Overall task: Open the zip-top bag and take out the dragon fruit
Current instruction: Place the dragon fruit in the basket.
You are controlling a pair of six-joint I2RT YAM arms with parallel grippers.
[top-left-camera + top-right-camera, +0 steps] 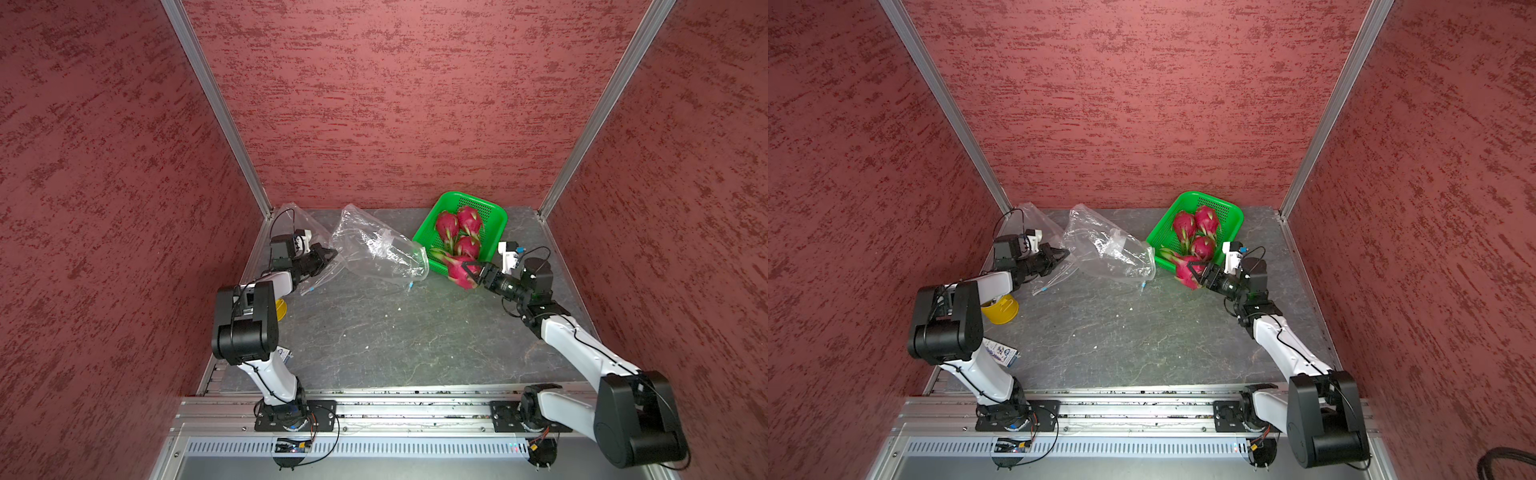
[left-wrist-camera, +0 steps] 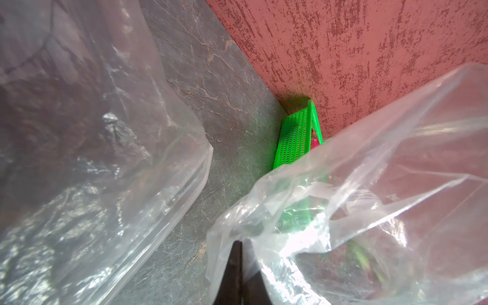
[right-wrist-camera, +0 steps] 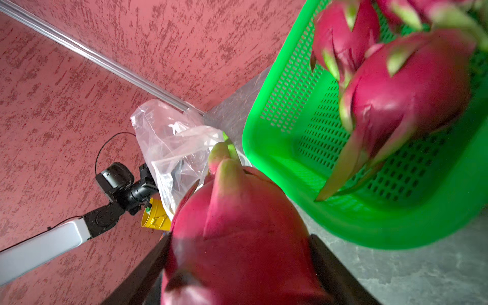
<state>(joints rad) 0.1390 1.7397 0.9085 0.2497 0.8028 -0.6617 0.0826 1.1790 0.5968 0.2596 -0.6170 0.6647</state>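
Observation:
A crumpled clear zip-top bag (image 1: 380, 249) (image 1: 1113, 251) lies empty at the back middle of the table. My left gripper (image 1: 331, 254) (image 2: 237, 247) is shut on a fold of the film at the bag's left end. My right gripper (image 1: 471, 270) (image 3: 240, 253) is shut on a magenta dragon fruit (image 1: 457, 275) (image 3: 237, 224), held at the near left rim of a green basket (image 1: 492, 208) (image 3: 277, 148). Three more dragon fruit (image 1: 446, 224) (image 1: 469, 219) (image 1: 467, 246) lie in that basket. In the right wrist view, black fingers (image 3: 155, 261) press both sides of the held fruit.
A second clear bag (image 1: 291, 220) (image 2: 92, 132) sits in the back left corner behind my left wrist. A yellow cup (image 1: 1000, 309) lies by the left arm's elbow. The basket stands against the back wall, and red walls close three sides.

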